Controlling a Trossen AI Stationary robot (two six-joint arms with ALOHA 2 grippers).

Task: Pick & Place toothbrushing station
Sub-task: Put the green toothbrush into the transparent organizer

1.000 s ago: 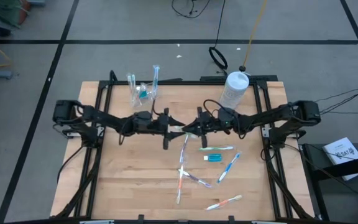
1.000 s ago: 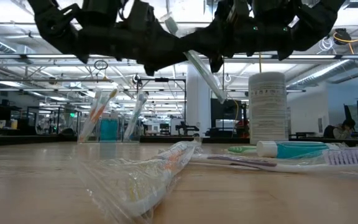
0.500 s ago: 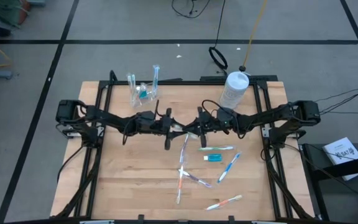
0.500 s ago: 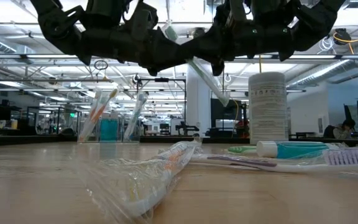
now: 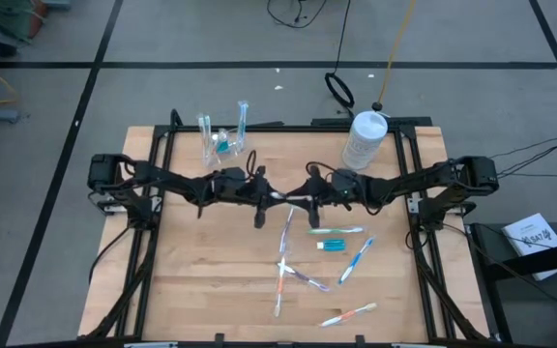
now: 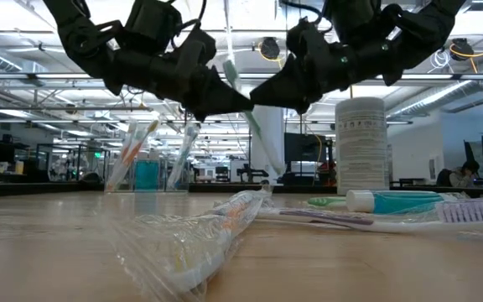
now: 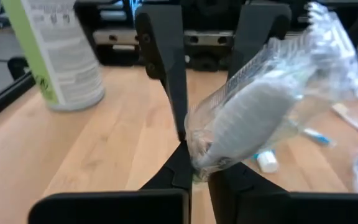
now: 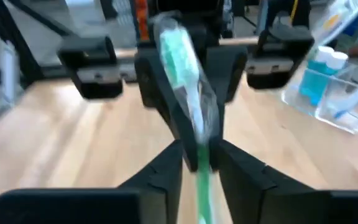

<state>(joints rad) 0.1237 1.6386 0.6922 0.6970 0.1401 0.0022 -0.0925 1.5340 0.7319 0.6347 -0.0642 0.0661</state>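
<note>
— What hangs above mid-table?
— A wrapped green toothbrush (image 6: 240,99), clenched by the left gripper (image 5: 271,196); the right gripper (image 5: 302,199) meets it, grip unclear.

— And around it?
— White bottle (image 5: 364,138) behind; clear cup (image 5: 222,143) far-left; loose toothbrushes (image 5: 354,261) and toothpaste tube (image 5: 331,246) below.

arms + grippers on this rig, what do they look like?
Two matching arms, all black: slim jointed segments with chunkier motor housings at the bases. Black cables loop loosely along each arm. The left gripper and right gripper each have two flat, matte black fingers that narrow to wedge tips. No markings or labels visible on either.
</note>
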